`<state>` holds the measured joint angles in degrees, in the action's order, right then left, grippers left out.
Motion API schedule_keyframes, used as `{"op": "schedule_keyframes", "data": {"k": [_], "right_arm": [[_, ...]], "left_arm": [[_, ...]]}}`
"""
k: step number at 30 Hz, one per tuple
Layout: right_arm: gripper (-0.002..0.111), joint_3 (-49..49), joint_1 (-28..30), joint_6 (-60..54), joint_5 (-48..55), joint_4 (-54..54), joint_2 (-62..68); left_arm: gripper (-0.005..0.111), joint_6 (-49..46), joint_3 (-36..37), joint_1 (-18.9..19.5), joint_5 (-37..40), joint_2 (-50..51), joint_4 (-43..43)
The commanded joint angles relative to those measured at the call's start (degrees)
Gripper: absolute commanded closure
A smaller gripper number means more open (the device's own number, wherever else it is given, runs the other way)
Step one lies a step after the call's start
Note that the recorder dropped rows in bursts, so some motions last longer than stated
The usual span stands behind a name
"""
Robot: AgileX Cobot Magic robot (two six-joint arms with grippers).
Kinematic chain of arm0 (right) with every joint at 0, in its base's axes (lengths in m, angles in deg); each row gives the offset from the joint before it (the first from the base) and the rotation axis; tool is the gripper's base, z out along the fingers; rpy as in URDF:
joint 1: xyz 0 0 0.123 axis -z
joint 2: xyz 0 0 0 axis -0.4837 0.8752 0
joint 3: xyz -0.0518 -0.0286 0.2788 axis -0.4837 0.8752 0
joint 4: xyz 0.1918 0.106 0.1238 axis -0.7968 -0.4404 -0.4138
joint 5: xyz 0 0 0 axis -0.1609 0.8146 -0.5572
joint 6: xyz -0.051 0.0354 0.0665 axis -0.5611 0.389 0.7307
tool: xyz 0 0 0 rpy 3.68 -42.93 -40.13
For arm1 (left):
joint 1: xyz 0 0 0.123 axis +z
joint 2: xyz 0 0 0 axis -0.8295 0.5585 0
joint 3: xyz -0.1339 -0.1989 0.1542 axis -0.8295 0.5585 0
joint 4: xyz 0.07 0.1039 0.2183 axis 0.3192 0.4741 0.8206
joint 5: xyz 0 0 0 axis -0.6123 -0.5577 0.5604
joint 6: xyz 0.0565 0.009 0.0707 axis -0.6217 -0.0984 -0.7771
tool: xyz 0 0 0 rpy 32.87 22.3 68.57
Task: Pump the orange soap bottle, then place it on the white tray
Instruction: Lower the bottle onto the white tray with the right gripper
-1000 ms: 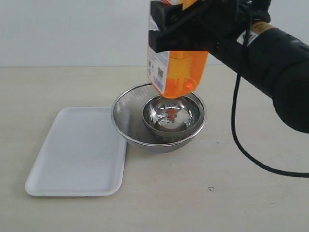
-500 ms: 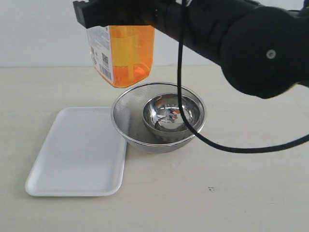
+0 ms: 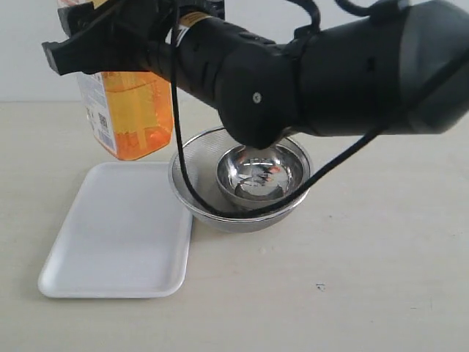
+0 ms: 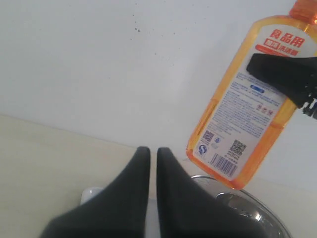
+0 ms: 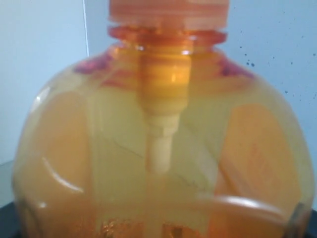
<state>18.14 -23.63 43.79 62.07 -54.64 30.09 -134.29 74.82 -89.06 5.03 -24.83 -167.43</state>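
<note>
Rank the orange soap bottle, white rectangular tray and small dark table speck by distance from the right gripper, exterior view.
1. Orange soap bottle: held in the right gripper.
2. White rectangular tray: below it, left side.
3. Small dark speck: tabletop, front right.

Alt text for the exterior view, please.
The right gripper holds the orange soap bottle in the air near the far edge of the white tray. Beside it, a small steel bowl sits inside a larger mesh bowl.

I count one orange soap bottle (image 3: 135,121) and one white tray (image 3: 117,235). I see two round steel bowls: one mesh strainer bowl (image 3: 192,174) and one smaller polished bowl (image 3: 258,180). Four items total.
</note>
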Motion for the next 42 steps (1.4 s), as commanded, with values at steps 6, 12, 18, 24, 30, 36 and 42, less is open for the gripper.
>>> {"op": "schedule_keyframes", "data": {"k": [6,12,18,24,30,36,42], "right_arm": [[0.108,-7.4,-1.4,2.1,-7.6,-1.0,7.2],[0.108,-11.3,-3.1,-5.1,-9.3,-12.8,12.2],[0.108,-14.2,-5.2,-15.0,-11.2,-22.8,16.5],[0.108,-14.4,-6.9,-17.4,-18.0,-27.7,20.3],[0.108,-14.5,-8.1,-21.5,-21.8,-32.9,22.4],[0.108,-14.5,-9.7,-22.9,-23.8,-34.3,24.7],[0.108,-14.5,-10.6,-22.8,-26.9,-35.1,27.2]], "left_arm": [[0.102,0.6,0.3,-0.2,0.9,-0.1,-0.3],[0.102,0.6,0.3,-0.2,0.9,-0.1,-0.3],[0.102,0.6,0.3,-0.2,1.0,-0.1,-0.8],[0.102,0.6,0.3,-0.2,1.0,-0.1,-1.7],[0.102,0.6,0.3,-0.2,1.5,-0.1,-1.8],[0.102,0.6,0.3,-0.2,1.8,-0.1,-1.8],[0.102,0.3,0.3,-0.2,1.8,-0.1,-1.8]]}}
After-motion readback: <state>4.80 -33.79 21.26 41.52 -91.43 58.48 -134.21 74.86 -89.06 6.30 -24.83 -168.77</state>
